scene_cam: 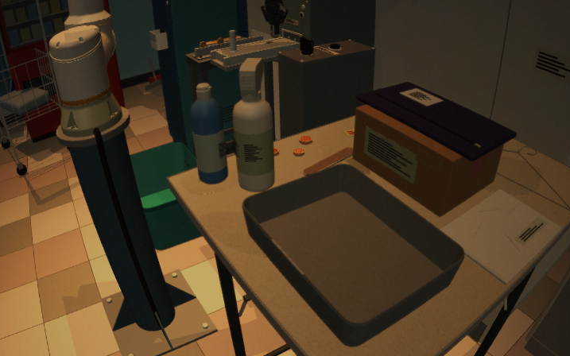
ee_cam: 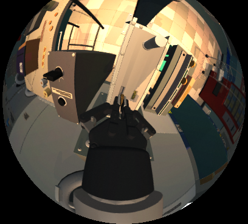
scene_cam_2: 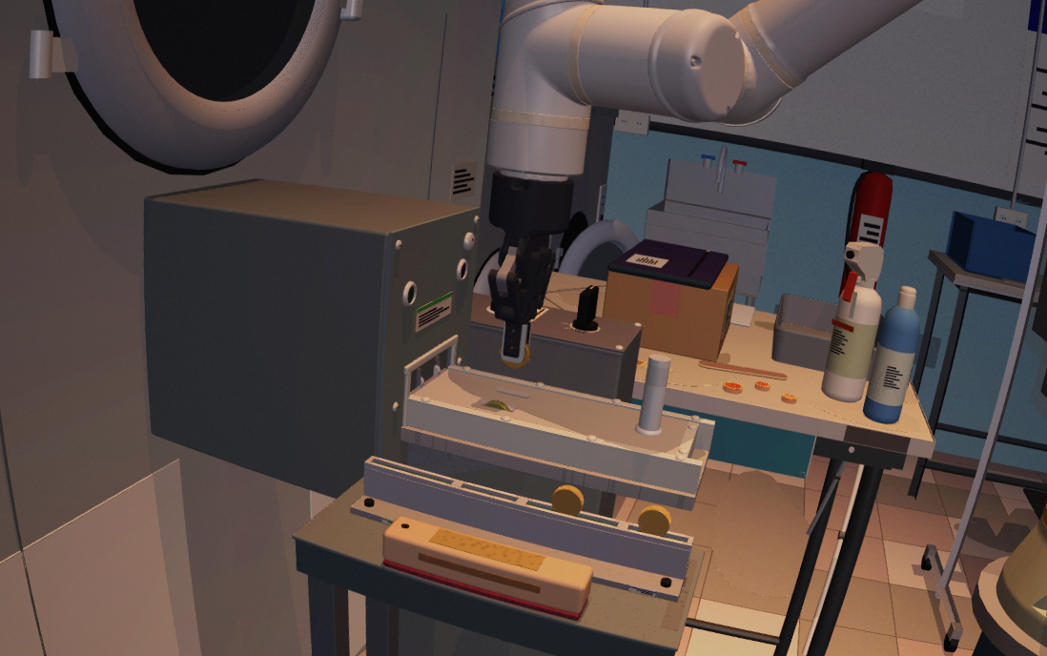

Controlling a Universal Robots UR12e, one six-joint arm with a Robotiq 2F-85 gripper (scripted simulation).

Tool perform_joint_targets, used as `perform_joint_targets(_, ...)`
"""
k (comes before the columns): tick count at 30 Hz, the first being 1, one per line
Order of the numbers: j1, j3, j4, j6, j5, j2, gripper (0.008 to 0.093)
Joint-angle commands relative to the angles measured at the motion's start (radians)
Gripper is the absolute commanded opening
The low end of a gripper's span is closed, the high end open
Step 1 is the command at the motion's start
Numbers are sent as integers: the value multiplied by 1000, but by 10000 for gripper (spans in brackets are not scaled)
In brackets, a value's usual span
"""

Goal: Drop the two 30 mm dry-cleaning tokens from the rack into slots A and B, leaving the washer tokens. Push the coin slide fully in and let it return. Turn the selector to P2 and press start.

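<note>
On the stand beside the big machine, the pale coin slide (scene_cam_2: 552, 420) carries two slots on its top, and one token (scene_cam_2: 498, 404) sits edge-up in the nearer slot. My gripper (scene_cam_2: 515, 349) hangs just above the farther slot (scene_cam_2: 511, 392), closed on a yellow token (scene_cam_2: 514, 356) held on edge. The slide's upright grey handle (scene_cam_2: 656, 393) stands at its right end. In front, the token rack (scene_cam_2: 523, 518) still holds two tokens (scene_cam_2: 567, 498) (scene_cam_2: 654, 519). Behind the slide, the grey control box (scene_cam_2: 552, 343) carries the black selector knob (scene_cam_2: 586, 308).
The large grey cabinet (scene_cam_2: 283, 318) stands close to the left of my gripper. A beige bar (scene_cam_2: 487, 565) lies in front of the rack. To the right, a table holds a cardboard box (scene_cam_2: 670, 298), a grey tray (scene_cam: 349, 247), two bottles (scene_cam_2: 870, 351) and small orange discs (scene_cam_2: 758, 386).
</note>
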Motion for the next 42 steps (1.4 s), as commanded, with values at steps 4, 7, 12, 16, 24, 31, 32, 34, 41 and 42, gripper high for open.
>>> perform_joint_targets(4, 0, 3, -11, 0, 0, 6, 80)
perform_joint_targets(7, 0, 5, -15, 0, 0, 8, 80)
perform_joint_targets(12, 0, 5, -17, 0, 0, 9, 80)
perform_joint_targets(16, 0, 5, -17, 0, 0, 9, 80)
perform_joint_targets(24, 0, 7, -21, 0, 0, 12, 80)
perform_joint_targets(31, 0, 9, -27, 0, 0, 16, 80)
perform_joint_targets(32, 0, 10, -28, 0, 0, 16, 80)
perform_joint_targets(34, 0, 11, -31, 0, 0, 18, 80)
perform_joint_targets(41, 0, 15, -41, 0, 0, 24, 80)
perform_joint_targets(42, 0, 15, -42, 0, 0, 25, 80)
